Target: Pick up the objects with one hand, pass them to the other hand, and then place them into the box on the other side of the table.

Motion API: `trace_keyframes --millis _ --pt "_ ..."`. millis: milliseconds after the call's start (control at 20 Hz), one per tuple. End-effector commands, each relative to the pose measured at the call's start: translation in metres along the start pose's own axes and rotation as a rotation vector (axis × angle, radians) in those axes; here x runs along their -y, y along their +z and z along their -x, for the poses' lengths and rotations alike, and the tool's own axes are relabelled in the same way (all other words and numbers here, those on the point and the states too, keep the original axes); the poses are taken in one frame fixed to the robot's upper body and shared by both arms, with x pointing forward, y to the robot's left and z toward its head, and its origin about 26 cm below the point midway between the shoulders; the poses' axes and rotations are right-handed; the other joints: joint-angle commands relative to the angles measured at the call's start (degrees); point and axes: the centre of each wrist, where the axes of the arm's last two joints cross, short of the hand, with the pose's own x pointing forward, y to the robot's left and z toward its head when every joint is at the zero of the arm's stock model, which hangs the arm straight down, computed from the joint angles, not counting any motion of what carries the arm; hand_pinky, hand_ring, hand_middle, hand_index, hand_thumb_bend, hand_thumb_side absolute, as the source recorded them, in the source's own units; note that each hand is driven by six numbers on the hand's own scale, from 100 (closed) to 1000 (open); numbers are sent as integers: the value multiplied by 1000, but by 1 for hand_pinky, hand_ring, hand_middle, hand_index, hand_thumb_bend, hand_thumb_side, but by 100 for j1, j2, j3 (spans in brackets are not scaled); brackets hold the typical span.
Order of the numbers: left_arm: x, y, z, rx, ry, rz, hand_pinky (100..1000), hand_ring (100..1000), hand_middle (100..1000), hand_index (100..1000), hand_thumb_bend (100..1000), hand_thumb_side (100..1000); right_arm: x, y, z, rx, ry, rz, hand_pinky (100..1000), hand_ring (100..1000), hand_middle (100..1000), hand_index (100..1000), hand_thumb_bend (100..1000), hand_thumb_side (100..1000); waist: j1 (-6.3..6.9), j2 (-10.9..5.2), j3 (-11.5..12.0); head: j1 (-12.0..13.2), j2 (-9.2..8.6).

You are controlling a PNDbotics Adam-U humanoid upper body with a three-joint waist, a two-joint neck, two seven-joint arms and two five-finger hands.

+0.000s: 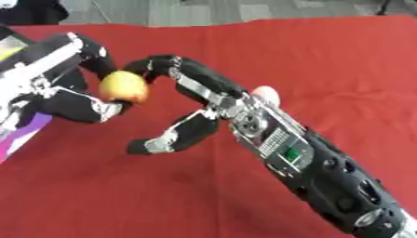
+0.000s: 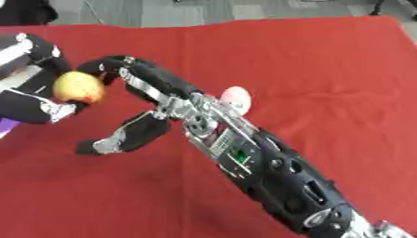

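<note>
The left hand (image 1: 77, 88) curls round the yellow-red fruit (image 1: 124, 87) above the red bench (image 1: 326, 60). The right hand (image 1: 191, 104), fingers hooked, touches the fruit. A pale round thing (image 2: 236, 98) lies behind the right wrist, partly hidden.

A round yellow fruit (image 1: 123, 87) with a reddish-orange blush on its lower right side shows at the upper left of the frame, raised above the red worktop (image 1: 326, 60) and caught between dark fingers on its left and on its upper right. A second thing, pale pink and white and rounded (image 2: 236, 98), lies on the worktop near the middle of the frame, partly hidden behind the arm; what it is cannot be told.
</note>
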Motion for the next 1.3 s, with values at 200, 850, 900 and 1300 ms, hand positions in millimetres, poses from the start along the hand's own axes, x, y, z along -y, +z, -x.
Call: trace_keyframes --millis 200,850,900,1300 --pt "-12 9 -1 13 -2 -15 781 580 477 512 388 100 5 -1 -3 1 24 21 918 786 809 936 635 456 32 -69 -4 -5 -58" --pt "-21 24 14 -46 -21 -89 775 580 479 520 410 100 6 1 -2 -33 59 39 930 809 829 958 640 521 13 -64 5 10 -82" --pt "-21 25 16 -54 -23 -95 775 579 478 519 410 100 7 1 -2 -35 61 40 930 809 829 958 641 522 10 -63 4 14 -84" --pt "-35 42 48 -183 -26 -247 777 578 475 514 412 100 10 3 -2 -36 65 50 929 806 828 957 636 520 0 -48 24 105 -70"
